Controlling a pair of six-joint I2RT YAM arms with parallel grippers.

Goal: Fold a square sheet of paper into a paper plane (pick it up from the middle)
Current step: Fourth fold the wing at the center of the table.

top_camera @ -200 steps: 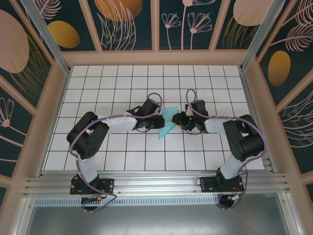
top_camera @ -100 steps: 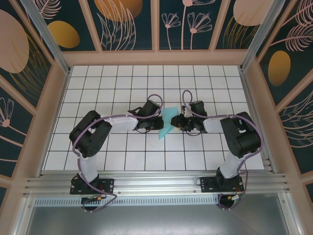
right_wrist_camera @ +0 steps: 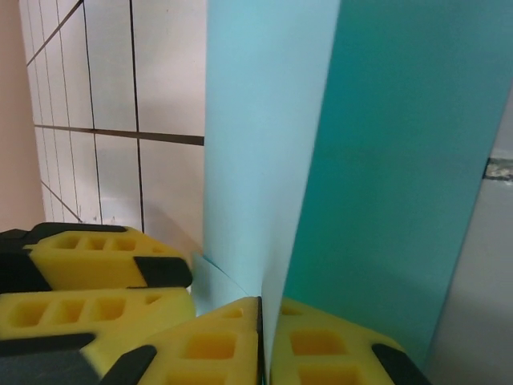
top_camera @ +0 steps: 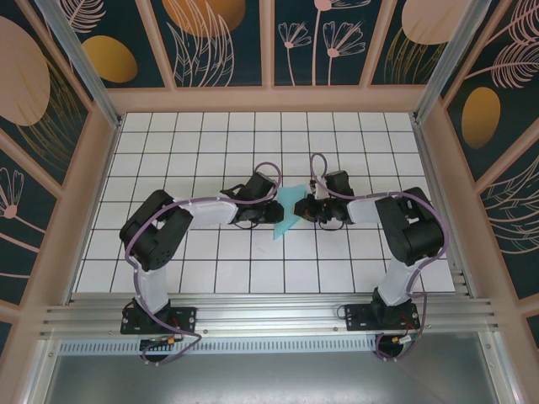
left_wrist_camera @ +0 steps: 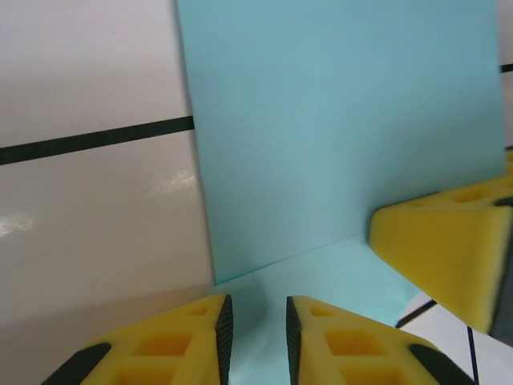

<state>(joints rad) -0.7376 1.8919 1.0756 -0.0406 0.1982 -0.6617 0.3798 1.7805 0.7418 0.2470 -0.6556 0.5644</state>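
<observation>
Shifted leftward, the right gripper (right_wrist_camera: 260, 311) clamps its jaws on a raised flap of the square sheet of paper (top_camera: 286, 212) at mid-worktop (top_camera: 210, 135), the left gripper (left_wrist_camera: 258, 313) with jaws slightly apart: folding begun, dart unformed.

No readable text, no labels or brands, no numbers

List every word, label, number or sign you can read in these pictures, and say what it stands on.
None can be read. The sheet of paper is plain, the table bears only black grid lines, and the walls carry leaf and flower patterns without lettering.
</observation>
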